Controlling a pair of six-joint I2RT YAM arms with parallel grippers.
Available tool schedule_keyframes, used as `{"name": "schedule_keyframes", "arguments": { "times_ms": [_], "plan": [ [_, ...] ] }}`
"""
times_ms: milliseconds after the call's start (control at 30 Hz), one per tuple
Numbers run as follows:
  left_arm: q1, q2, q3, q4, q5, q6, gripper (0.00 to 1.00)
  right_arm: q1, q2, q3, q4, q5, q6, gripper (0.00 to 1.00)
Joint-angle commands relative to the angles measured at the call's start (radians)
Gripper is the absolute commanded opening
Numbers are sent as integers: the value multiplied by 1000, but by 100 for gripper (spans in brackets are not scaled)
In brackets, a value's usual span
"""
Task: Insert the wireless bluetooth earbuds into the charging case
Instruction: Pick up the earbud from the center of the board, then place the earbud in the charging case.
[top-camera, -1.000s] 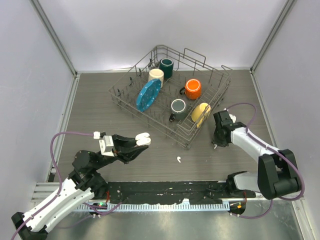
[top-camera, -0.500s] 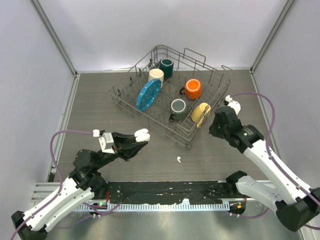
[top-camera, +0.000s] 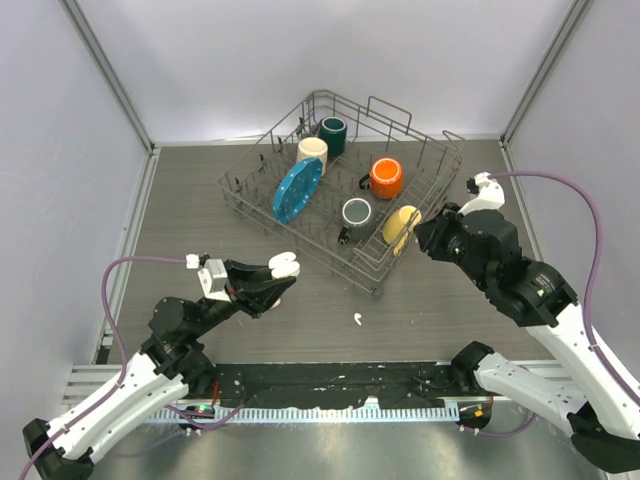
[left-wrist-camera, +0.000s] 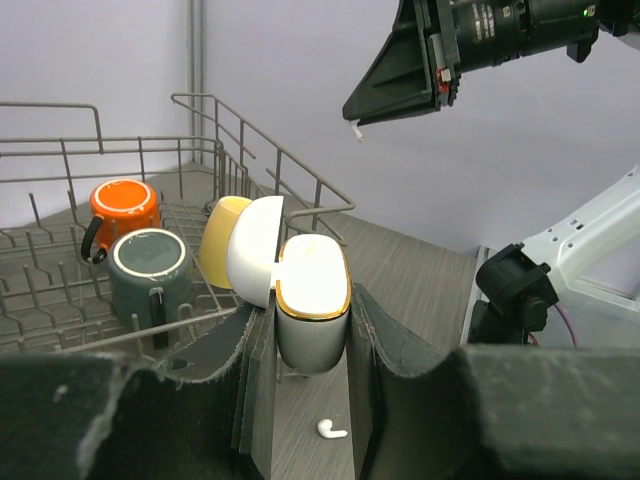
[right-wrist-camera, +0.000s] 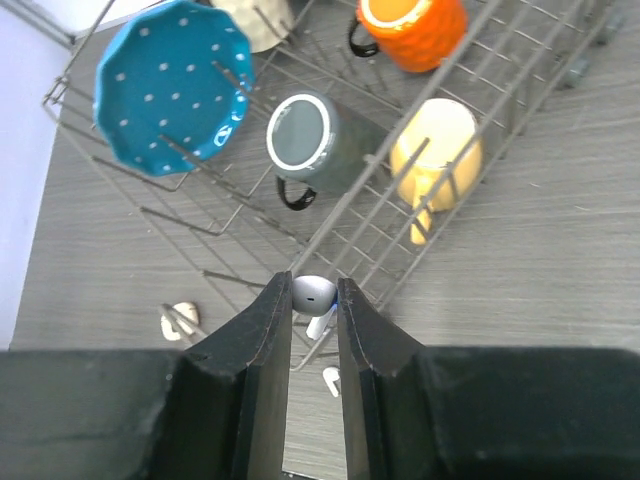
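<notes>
My right end effector (right-wrist-camera: 313, 284) is closed down to a narrow gap on a small white stemmed plastic earbud (right-wrist-camera: 318, 296), pinched between the fingertips. That arm is raised well above the dark wood-grain tabletop (top-camera: 200, 220), just off the right near side of the grey wire dish rack (top-camera: 245, 206), with its wrist tilted down. A second white earbud (top-camera: 357, 320) lies loose on the tabletop just in front of the rack's near corner. My left end effector (left-wrist-camera: 308, 330) clamps the glossy white charging case with a gold rim (left-wrist-camera: 312, 285). The case stands upright with its lid swung open, near the rack's front edge. The left arm reaches forward from its base.
</notes>
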Motion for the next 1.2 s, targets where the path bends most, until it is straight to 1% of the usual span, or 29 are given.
{"name": "schedule_keyframes", "arguments": {
  "times_ms": [0,67,300,400,533,633,733,1000,1167],
  "plan": [
    [-3,16,8,75,-17,-21,0,57,42,63,102,-10,-45,1],
    [-3,22,3,86,-23,-22,0,104,79,92,111,13,-52,1],
    [-3,50,23,78,-26,-19,0,307,160,136,163,198,-78,1],
    [-3,62,28,78,-26,-17,0,382,195,153,194,247,-86,1],
    [-3,73,29,86,-28,-19,0,486,231,173,235,381,-123,1],
    [-3,84,35,86,-29,-17,0,564,261,183,269,477,-181,1],
    [-3,88,45,80,-27,-16,0,624,284,178,326,536,-212,1],
    [-3,101,40,81,-12,-19,0,677,333,172,444,505,-273,1],
    [-3,111,42,86,-11,-21,0,732,369,170,517,493,-315,1]
  ]
}}
